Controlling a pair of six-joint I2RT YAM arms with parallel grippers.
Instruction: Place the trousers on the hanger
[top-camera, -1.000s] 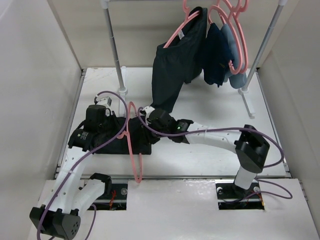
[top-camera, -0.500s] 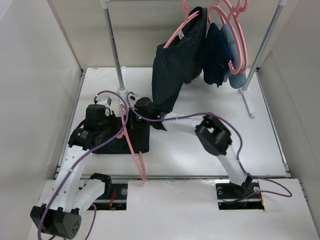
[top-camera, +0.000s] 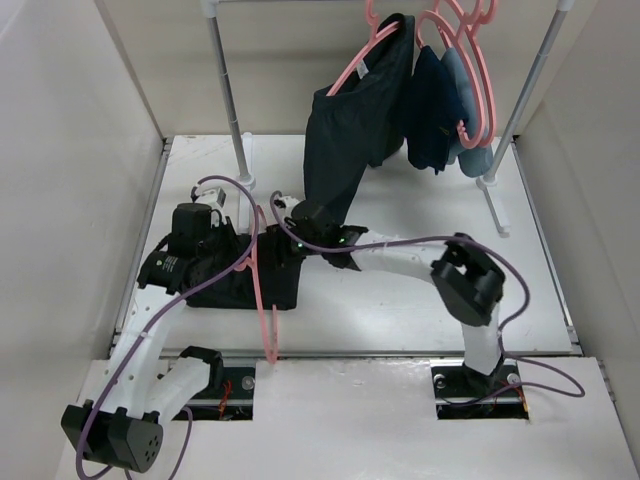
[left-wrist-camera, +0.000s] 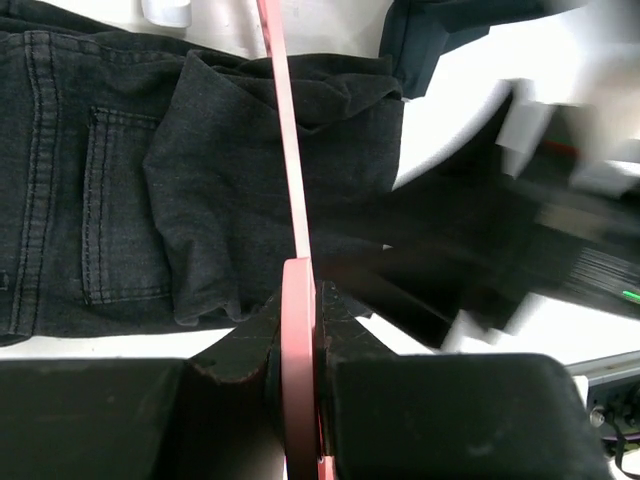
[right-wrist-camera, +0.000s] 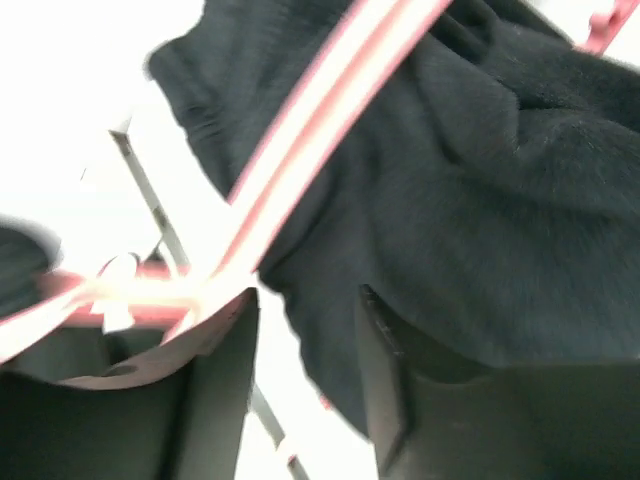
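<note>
Moved: right elbow has swung out toward the table's (top-camera: 400, 315) right edge in the last half second; its wrist shifted sideways.
Left jaws: I see the left gripper (left-wrist-camera: 298, 310) clamped on the hanger (left-wrist-camera: 290, 180).
Right jaws: right gripper (right-wrist-camera: 305, 340) spread apart, gripping nothing, black cloth just beyond.
Hanger: tilted across the trousers (top-camera: 225, 278), low end near the near edge.
Trousers: folded heap near the left edge.

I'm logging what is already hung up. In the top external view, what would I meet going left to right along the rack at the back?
left post → black garment → navy garment → pale-blue garment → right post
</note>
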